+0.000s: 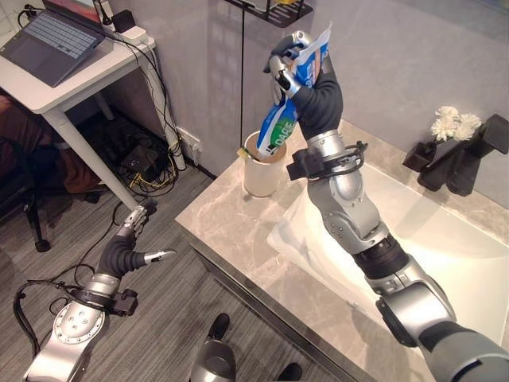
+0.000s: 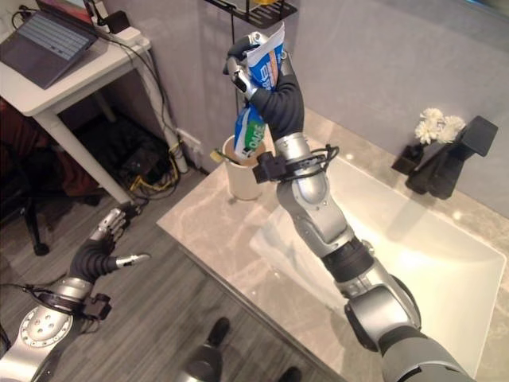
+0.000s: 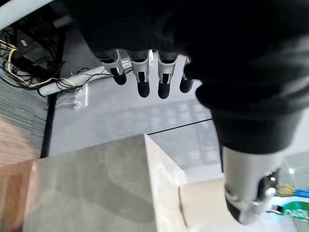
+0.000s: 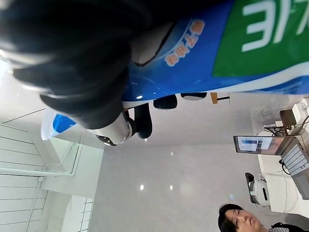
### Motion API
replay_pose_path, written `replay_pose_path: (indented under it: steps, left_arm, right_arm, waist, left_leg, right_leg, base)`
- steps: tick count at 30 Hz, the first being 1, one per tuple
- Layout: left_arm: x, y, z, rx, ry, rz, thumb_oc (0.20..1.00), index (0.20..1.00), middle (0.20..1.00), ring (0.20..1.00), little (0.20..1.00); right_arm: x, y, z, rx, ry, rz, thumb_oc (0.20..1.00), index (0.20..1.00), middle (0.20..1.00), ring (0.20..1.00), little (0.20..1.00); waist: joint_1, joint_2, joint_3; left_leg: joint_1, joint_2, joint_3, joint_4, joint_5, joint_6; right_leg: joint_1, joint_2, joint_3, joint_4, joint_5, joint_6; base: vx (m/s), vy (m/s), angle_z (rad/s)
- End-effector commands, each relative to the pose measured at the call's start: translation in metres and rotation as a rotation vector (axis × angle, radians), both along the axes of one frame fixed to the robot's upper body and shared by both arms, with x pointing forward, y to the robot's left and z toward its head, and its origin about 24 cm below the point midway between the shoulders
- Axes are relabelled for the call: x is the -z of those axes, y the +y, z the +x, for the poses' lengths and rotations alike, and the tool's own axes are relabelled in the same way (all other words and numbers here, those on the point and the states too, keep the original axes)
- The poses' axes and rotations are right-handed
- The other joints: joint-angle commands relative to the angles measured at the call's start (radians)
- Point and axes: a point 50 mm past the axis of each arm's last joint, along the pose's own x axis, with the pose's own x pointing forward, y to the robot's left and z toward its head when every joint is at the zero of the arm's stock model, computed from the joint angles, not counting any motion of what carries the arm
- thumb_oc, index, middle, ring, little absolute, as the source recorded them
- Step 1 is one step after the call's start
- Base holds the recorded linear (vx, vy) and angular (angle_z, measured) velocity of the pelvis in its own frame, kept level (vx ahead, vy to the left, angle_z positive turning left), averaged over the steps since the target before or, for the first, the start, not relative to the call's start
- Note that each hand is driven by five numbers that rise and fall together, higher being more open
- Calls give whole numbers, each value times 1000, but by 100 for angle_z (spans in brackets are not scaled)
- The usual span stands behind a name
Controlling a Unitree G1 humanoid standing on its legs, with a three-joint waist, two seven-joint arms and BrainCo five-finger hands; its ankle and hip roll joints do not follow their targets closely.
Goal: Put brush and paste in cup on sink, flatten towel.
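My right hand (image 1: pixel 293 65) is raised above the cream cup (image 1: pixel 262 169) and is shut on the blue, green and white toothpaste tube (image 1: pixel 288 103). The tube hangs cap end down, its lower end at the cup's mouth. The cup stands on the marble counter (image 1: pixel 231 231) at the sink's far left corner, and a small yellowish brush tip (image 1: pixel 242 150) pokes over its rim. A white towel (image 1: pixel 306 247) lies crumpled over the sink's left edge, partly behind my right forearm. My left hand (image 1: pixel 137 227) is held at about counter-top height to the left of the counter, fingers straight and open.
A white basin (image 1: pixel 445 247) fills the counter's right side, with a black faucet (image 1: pixel 461 163) and white flowers (image 1: pixel 453 123) behind it. A white desk (image 1: pixel 71 68) with a laptop (image 1: pixel 52 36) stands at the far left, tangled cables beneath. A black wire shelf (image 1: pixel 278 9) hangs on the wall.
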Motion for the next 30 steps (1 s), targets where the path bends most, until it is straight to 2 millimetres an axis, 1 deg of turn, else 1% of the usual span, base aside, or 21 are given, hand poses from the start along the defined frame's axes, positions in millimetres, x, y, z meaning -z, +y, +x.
replay_pose_path:
  steps: [1,4,7,9,23,24,25,26,30]
  left_arm:
    - [-6,-1,0,32,-39,53,1000,1000,1000,1000,1000]
    - [-2,1,0,30,-21,72,1000,1000,1000,1000,1000]
    - [-5,3,-1,18,-33,86,1000,1000,1000,1000,1000]
    - [-3,5,-1,8,-26,84,1000,1000,1000,1000,1000]
    - [4,5,-1,5,2,91,1000,1000,1000,1000,1000]
    - [4,5,0,8,4,92,1000,1000,1000,1000,1000]
    - [4,5,-1,8,4,91,1000,1000,1000,1000,1000]
    - [5,5,-1,8,8,90,1000,1000,1000,1000,1000]
    - [5,5,-1,1,1,79,1000,1000,1000,1000,1000]
  right_arm:
    - [-30,3,-17,-62,-146,46,200,200,200,200,200]
    - [-28,7,-17,-73,-138,42,200,200,200,200,200]
    - [-30,10,-18,-82,-142,41,200,200,200,200,200]
    - [-30,12,-18,-88,-144,34,200,200,200,200,200]
    - [-25,13,-15,-96,-114,31,200,200,200,200,200]
    - [-24,14,-14,-103,-108,27,460,460,460,460,460]
    - [-23,13,-14,-105,-104,22,686,686,686,686,686]
    - [-23,14,-13,-111,-99,20,1000,1000,1000,1000,1000]
    - [-23,11,-13,-107,-100,22,1000,1000,1000,1000,1000]
  waist:
    - [7,-46,-29]
    - [11,-51,-26]
    - [15,-56,-24]
    - [15,-59,-22]
    - [14,-70,-13]
    - [13,-70,-13]
    - [12,-69,-14]
    - [11,-69,-14]
    - [9,-64,-15]
  left_leg:
    - [-65,-39,42,-30,81,44]
    - [-68,-39,42,-30,80,44]
    - [-69,-39,41,-30,80,44]
    - [-69,-38,41,-30,81,44]
    - [-68,-35,45,-30,78,47]
    - [-67,-35,47,-30,78,47]
    - [-67,-35,48,-30,78,47]
    - [-66,-34,48,-30,78,48]
    - [-61,-35,52,-30,77,48]
  right_leg:
    - [58,-33,53,2,49,10]
    - [56,-33,51,1,49,10]
    - [54,-31,54,1,48,9]
    - [54,-30,56,2,48,8]
    - [50,-28,56,3,51,7]
    - [49,-28,56,4,52,7]
    - [49,-28,57,4,51,7]
    - [49,-28,58,5,51,7]
    - [48,-29,64,6,53,6]
  base:
    - [0,0,0]
    - [0,0,0]
    - [0,0,0]
    - [0,0,0]
    - [0,0,0]
    - [0,0,0]
    - [0,0,0]
    - [0,0,0]
    - [0,0,0]
